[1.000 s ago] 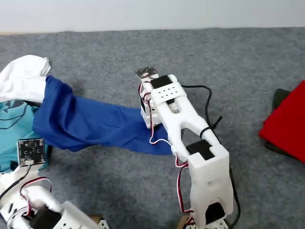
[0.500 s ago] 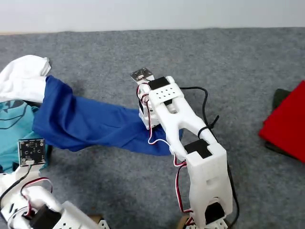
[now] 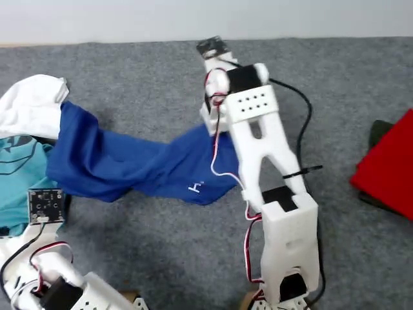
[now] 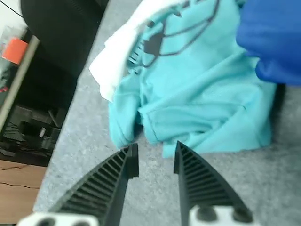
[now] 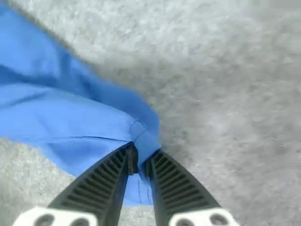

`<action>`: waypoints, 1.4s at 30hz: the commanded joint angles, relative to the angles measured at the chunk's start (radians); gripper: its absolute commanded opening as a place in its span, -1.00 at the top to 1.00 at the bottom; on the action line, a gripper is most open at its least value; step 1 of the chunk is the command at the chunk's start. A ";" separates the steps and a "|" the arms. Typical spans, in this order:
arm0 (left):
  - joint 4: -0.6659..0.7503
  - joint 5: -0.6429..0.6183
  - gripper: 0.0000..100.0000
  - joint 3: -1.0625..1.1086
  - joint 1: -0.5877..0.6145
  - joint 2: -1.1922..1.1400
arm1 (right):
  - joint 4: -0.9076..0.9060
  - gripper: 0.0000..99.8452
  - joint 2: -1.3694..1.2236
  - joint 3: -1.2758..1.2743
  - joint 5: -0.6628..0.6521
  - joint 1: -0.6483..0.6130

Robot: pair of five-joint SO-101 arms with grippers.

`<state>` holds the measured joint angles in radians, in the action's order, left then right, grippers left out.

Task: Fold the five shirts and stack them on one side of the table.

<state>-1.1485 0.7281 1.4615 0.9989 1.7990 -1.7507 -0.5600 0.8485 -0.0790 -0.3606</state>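
Blue shirt (image 3: pixel 129 168) lies stretched across the desk (image 3: pixel 335 90), one end on the teal shirt (image 4: pixel 197 94) beside the white shirt (image 3: pixel 32 103), the other pinched in the right end effector (image 5: pixel 140 161). The left end effector (image 4: pixel 155 157) hangs narrowly parted, holding nothing, near the teal shirt's edge.

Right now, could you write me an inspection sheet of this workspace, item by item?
Surface: grey fuzzy table cover.
Job's things: blue shirt stretched out; teal shirt and white shirt bunched at its far end; red shirt on dark cloth at the opposite side.
Clutter: nothing seen.
Claws: right claw shut on blue shirt's edge; left claw open, beside teal shirt.
Cables: black cable along right arm.
Surroundings: pale wall behind table.
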 commanded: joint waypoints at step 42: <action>-0.098 -0.310 0.84 -0.731 -0.566 -1.347 | -0.039 0.98 0.166 -0.077 -0.008 0.174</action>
<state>-1.2866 0.4289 0.8140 0.4373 0.5301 -1.7538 -0.4496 0.7626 -0.0790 -0.1918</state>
